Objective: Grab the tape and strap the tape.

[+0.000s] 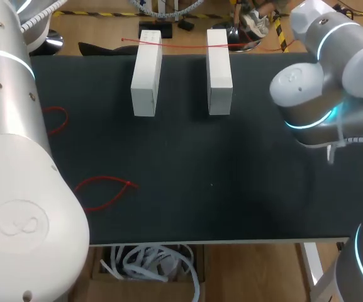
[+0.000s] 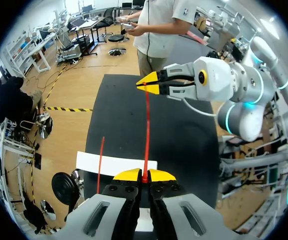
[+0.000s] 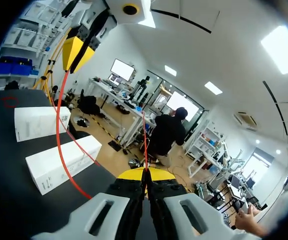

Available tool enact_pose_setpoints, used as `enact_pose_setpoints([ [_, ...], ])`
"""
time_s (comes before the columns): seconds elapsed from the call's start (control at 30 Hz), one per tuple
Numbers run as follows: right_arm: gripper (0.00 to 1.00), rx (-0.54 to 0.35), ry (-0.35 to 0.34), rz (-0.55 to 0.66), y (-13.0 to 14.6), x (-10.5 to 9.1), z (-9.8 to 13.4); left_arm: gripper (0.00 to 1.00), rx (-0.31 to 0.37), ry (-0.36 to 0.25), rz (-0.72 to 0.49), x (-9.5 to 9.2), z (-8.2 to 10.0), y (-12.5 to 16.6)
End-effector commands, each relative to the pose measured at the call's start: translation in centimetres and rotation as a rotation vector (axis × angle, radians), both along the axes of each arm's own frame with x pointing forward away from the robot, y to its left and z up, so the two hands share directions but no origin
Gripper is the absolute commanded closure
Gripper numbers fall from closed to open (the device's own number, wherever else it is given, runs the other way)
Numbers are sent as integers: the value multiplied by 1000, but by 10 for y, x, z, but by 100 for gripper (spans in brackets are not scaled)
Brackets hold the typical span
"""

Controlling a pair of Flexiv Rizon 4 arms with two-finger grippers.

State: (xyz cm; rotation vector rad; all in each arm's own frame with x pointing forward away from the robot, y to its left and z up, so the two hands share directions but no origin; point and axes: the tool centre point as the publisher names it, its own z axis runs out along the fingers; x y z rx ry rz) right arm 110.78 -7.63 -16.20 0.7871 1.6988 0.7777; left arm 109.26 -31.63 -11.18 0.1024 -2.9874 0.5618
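Tape (image 2: 146, 130), thin and red, stretches between our two hands. Our left hand (image 2: 144, 176) has its yellow tips pressed together on one end of it, and the strand leaves straight from between them. Our right hand (image 3: 144, 174) pinches the other end the same way, fingertips closed on the tape. From above, another red strand crosses near the table's (image 1: 231, 189) far edge. That one seems to lie over the far ends of two white boxes (image 1: 147, 75) standing side by side there, though contact is hard to judge. Two red loops (image 1: 106, 187) lie near the table's left edge.
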Motion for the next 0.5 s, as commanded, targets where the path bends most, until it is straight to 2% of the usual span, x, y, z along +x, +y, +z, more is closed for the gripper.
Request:
enact_pose_setpoints([
  [0.03, 100, -2, 8, -3, 1, 0, 2, 100, 5, 4, 0, 2, 1, -1],
  [0.33, 100, -2, 8, -3, 1, 0, 2, 100, 5, 4, 0, 2, 1, -1],
  [0.4, 100, -98, 49, 6, 2, 0, 1, 100, 5, 4, 0, 2, 1, -1],
  [0.5, 100, -190, 69, -15, 2, 0, 1, 100, 5, 4, 0, 2, 1, -1],
])
